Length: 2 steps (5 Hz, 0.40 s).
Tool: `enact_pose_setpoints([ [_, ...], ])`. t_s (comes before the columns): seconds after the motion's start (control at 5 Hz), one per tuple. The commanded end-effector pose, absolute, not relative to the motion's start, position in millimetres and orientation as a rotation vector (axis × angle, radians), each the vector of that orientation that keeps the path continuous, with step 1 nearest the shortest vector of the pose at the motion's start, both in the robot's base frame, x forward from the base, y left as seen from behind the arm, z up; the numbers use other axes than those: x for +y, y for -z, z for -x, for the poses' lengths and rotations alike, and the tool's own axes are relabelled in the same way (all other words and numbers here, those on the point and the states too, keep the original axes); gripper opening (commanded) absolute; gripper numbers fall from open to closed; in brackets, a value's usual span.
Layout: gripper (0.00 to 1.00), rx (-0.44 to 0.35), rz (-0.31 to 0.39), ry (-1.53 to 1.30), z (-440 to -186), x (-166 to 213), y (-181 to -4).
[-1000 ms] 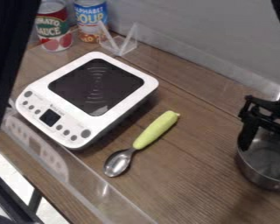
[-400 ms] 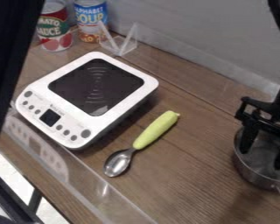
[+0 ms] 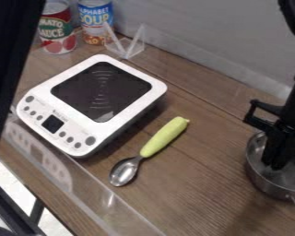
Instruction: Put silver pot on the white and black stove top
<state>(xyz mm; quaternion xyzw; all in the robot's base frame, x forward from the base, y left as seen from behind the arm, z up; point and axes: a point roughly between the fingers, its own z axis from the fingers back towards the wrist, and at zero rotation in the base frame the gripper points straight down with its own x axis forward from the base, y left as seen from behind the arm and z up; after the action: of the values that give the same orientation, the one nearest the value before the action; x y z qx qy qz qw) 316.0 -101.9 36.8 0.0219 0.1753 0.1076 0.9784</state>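
Observation:
The silver pot (image 3: 268,183) stands on the wooden counter at the right edge of the camera view, partly cut off by the frame. My black gripper (image 3: 277,162) reaches steeply down into it. Its fingers are drawn together in one narrow dark shape inside the pot, clear of its wall. The pot rests on the counter. The white and black stove top (image 3: 99,92) sits at the left, well apart from the pot, with nothing on its black glass.
A metal spoon with a yellow-green handle (image 3: 151,147) lies between stove and pot. Two cans (image 3: 56,28) stand at the back left by the wall. A dark post (image 3: 12,64) crosses the left foreground. The counter's front edge runs diagonally below the stove.
The gripper's fingers, spread apart over the pot before, have come together inside the pot. The arm has kept its place, and the pot, stove and spoon have not moved.

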Motion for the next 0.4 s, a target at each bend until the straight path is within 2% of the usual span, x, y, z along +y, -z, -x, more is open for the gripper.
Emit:
enact_pose_setpoints([
  [0.0, 0.0, 0.301, -0.01, -0.224, -324.7, -101.0, -54.6],
  [0.2, 0.0, 0.301, -0.006, -0.214, -324.7, -103.8, -54.9],
])
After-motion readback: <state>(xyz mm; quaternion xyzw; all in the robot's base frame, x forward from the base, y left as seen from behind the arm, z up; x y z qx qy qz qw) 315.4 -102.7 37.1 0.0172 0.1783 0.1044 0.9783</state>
